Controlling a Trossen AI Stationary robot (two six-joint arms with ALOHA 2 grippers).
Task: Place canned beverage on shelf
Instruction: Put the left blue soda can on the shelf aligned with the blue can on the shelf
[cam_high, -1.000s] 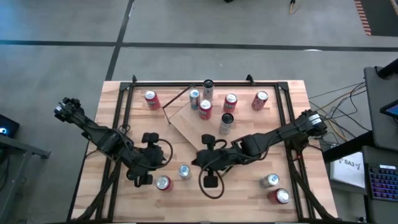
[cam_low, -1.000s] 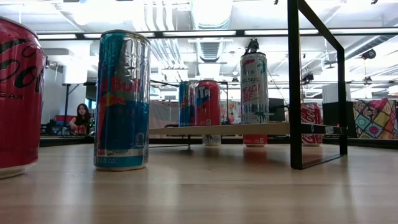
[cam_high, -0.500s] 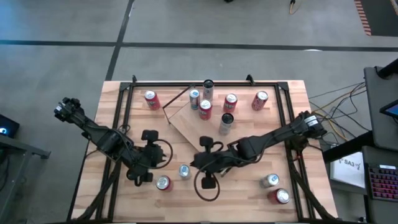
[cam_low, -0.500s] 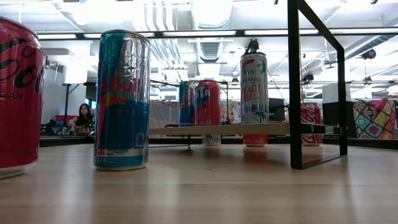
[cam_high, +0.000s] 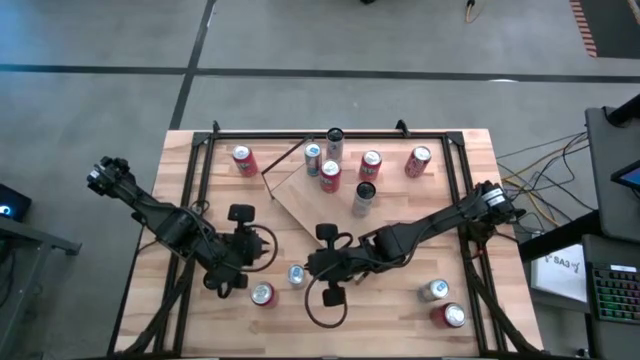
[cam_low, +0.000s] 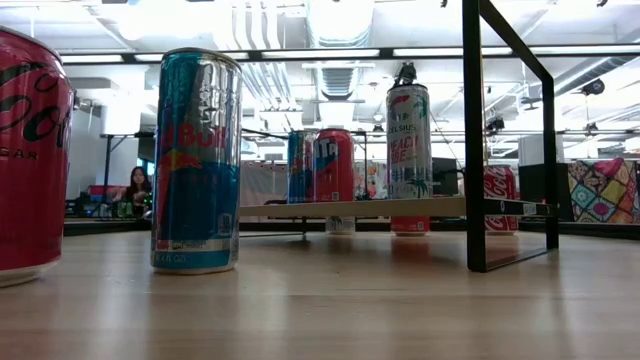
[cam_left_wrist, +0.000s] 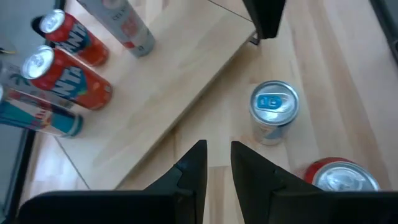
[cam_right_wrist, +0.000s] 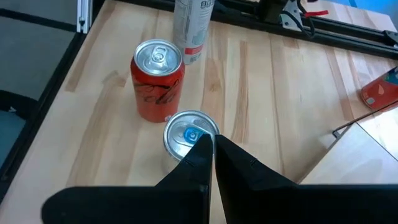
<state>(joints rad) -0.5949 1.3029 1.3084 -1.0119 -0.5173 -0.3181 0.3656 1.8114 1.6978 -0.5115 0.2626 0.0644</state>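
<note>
the shelf (cam_high: 318, 195) is a light-wood board lying at an angle near the middle back of the surface (cam_high: 400, 310). in the low view it sits raised a little above the surface. on it stand a blue can (cam_high: 313, 155), a red can (cam_high: 330, 175) and a tall slim pale can (cam_high: 364, 196) near its right edge. behind it is a dark-topped tall can (cam_high: 334, 140). along the back row, off the board, stand 3 more red cans: 1 at the left (cam_high: 242, 160) and 2 at the right (cam_high: 371, 163) (cam_high: 419, 160).

toward the front of the surface a small blue-tabbed can (cam_high: 296, 275) stands upright, with a red cola can (cam_high: 262, 294) just beside it on its left front. neither is on the shelf. at the front right are a silver-topped can (cam_high: 434, 290) and another red can (cam_high: 449, 315).

the left gripper (cam_high: 245, 262) hangs high over the surface left of the blue-tabbed can. its fingers (cam_left_wrist: 193, 168) stand a narrow gap apart and hold nothing.

the right gripper (cam_high: 312, 265) reaches in from the right, just beside that same can. its fingers (cam_right_wrist: 208, 158) are pressed together and empty, their tips over the near rim of the can top in the right wrist view. whether they touch it cannot be told.

in the low view a person (cam_low: 133, 188) sits far off in the room.
</note>
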